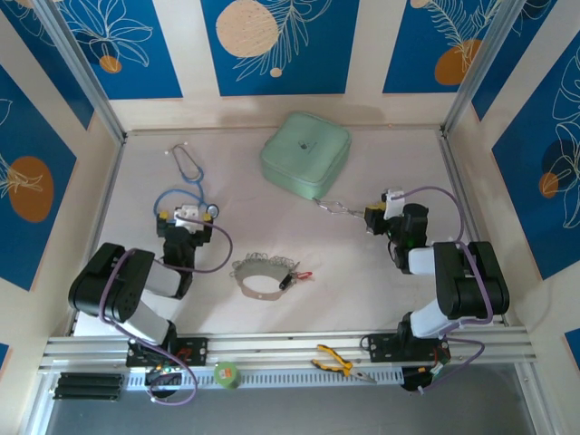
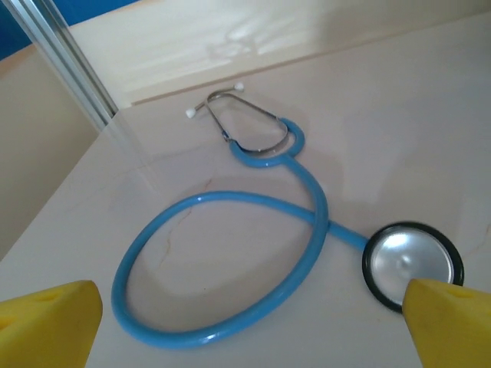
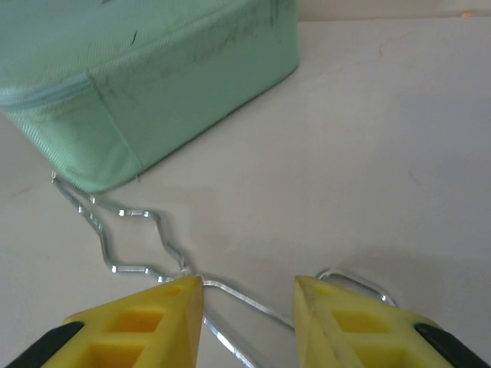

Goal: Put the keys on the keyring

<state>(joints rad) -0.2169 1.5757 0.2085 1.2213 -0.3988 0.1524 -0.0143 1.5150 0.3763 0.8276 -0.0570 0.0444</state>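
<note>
Yellow fingers (image 3: 146,322) of your right gripper (image 3: 249,295) stand parted, clamping nothing, astride the silver wire clip (image 3: 136,213) beside the green pouch (image 3: 153,77). Your left gripper (image 2: 249,299) gapes wide and empty over the blue stethoscope (image 2: 230,201). Seen from above, the keyring (image 1: 258,275) lies between the arms near the front edge, about 8 o'clock from the right gripper and 4 o'clock from the left, its long axis running 9 to 3. The keys (image 1: 290,278) and red tag (image 1: 304,275) sit at its 3 o'clock end, so I judge your right arm better placed for them.
</note>
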